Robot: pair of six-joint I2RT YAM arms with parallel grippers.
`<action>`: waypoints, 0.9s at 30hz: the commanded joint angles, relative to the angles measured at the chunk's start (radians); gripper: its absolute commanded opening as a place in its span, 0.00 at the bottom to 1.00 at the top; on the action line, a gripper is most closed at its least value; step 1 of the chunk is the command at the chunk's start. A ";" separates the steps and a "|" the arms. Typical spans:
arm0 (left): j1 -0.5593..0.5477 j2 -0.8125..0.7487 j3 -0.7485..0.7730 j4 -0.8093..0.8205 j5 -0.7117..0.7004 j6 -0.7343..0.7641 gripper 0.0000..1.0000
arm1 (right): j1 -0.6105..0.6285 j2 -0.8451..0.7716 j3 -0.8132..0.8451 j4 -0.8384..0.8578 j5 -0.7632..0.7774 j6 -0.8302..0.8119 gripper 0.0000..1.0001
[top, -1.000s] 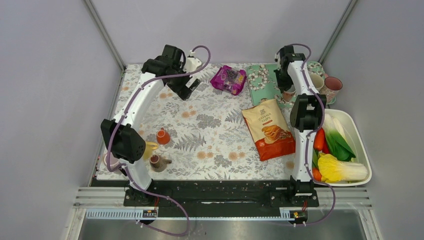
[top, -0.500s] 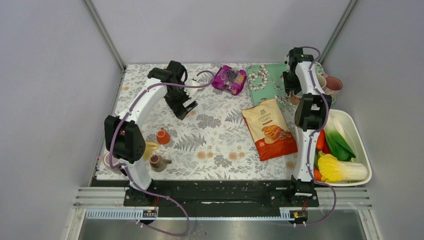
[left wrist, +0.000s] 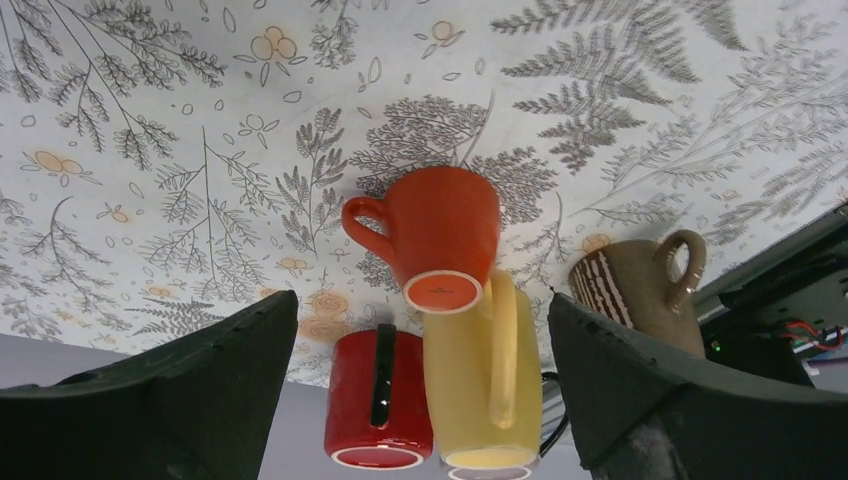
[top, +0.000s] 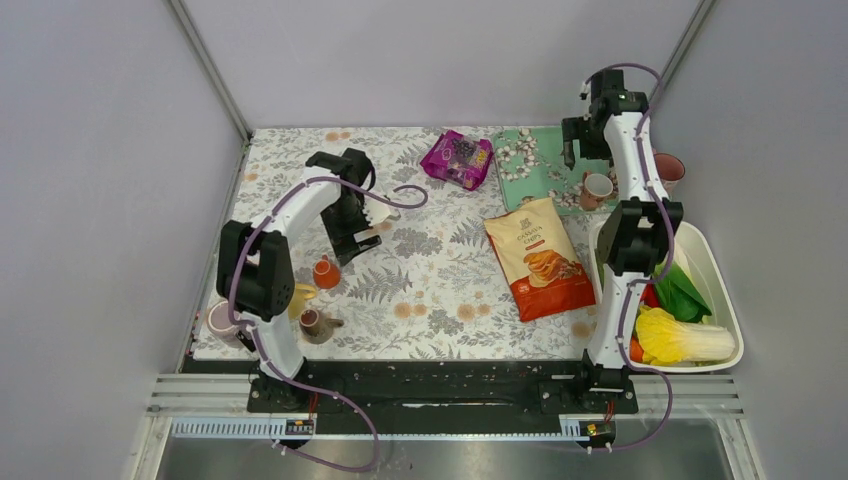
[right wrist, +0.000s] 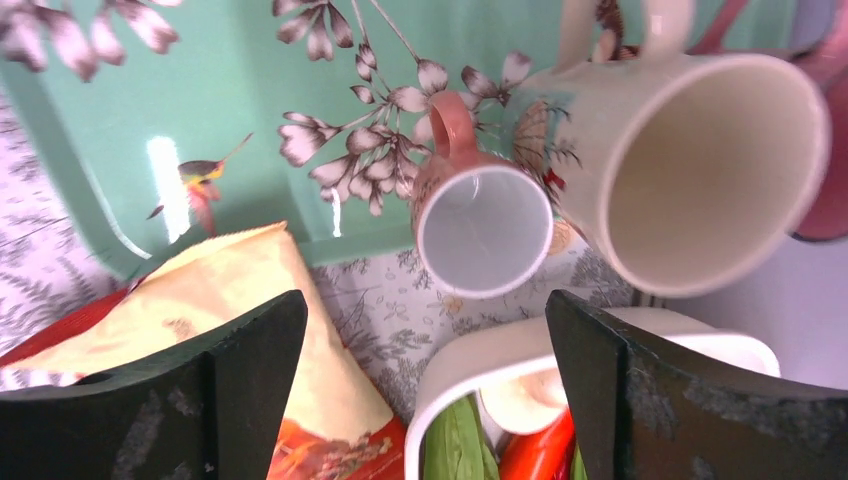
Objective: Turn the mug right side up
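A small pink mug [top: 598, 186] stands mouth up at the teal tray's [top: 525, 165] near right corner. In the right wrist view its white inside [right wrist: 483, 228] faces the camera. My right gripper [top: 588, 158] hangs above it, open and empty [right wrist: 425, 297]. An orange mug [top: 326, 272] stands mouth down on the floral cloth at the left, its ringed base [left wrist: 443, 291] up. Just beyond it my left gripper [top: 350, 240] is lowered, open and empty [left wrist: 422, 300], with the orange mug showing between its fingers.
A yellow mug [left wrist: 490, 380], a red mug [left wrist: 380, 410] and a brown striped mug [left wrist: 640, 285] crowd the orange one. A cream mug [right wrist: 700, 160] and a pink mug [top: 668, 168] stand by the tray. A chips bag [top: 537, 257], purple packet [top: 458, 158] and white vegetable tub [top: 700, 240] are near.
My right gripper opened, let go of the small pink mug and rose toward the back. The left arm swung from the back of the table down toward the orange mug.
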 commanded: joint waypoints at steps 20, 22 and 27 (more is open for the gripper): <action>0.099 -0.208 -0.370 0.234 0.172 0.709 0.99 | 0.123 -0.240 -0.182 0.021 -0.074 -0.007 0.99; 0.101 -0.171 -0.357 0.226 0.150 0.711 0.99 | 0.123 -0.261 -0.221 0.036 -0.068 -0.012 0.99; 0.110 -0.129 -0.390 0.272 0.087 0.748 0.95 | 0.123 -0.281 -0.261 0.055 -0.075 -0.016 1.00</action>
